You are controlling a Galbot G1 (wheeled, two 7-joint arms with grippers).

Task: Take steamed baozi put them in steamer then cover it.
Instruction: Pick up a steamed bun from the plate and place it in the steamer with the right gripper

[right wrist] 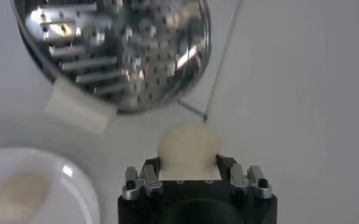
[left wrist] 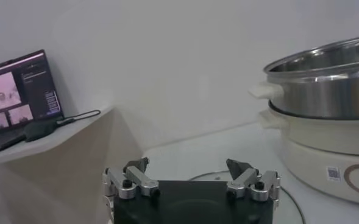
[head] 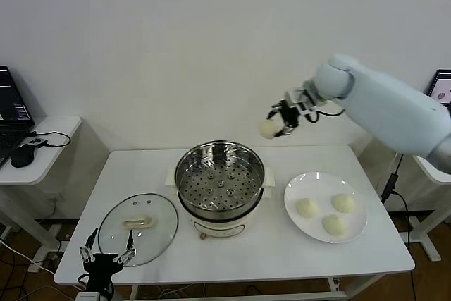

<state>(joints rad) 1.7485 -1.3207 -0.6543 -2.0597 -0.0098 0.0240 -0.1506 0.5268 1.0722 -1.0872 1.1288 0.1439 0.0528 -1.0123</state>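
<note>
Overhead, the right gripper [head: 280, 122] holds one steamed baozi [head: 268, 128] in the air, its fingers closed partway around the bun's sides; the bun fills the gap between them, as the right wrist view shows [right wrist: 189, 146]. It hangs at about one o'clock from the steamer [head: 220, 182], above the back edge of the white worktop [head: 282, 248] and beyond the pot's rim rather than over the tray.

In the right wrist view only part of the steamer [right wrist: 115, 52] and a slice of the white plate [right wrist: 75, 195] fit in, and the bun on that plate is a soft pale blur. In the left wrist view the steamer [left wrist: 325, 91] is cut off at the edge.

The steamer's perforated tray holds nothing. At three o'clock from it, the plate [head: 325, 207] carries three more baozi, lying near one another. The cover [head: 137, 228] lies flat on the worktop at about eight o'clock from the steamer, handle up.

The left gripper [head: 107, 252] waits low at the worktop's front edge, at the near rim of the cover, fingers spread wide and holding nothing [left wrist: 191, 182].
</note>
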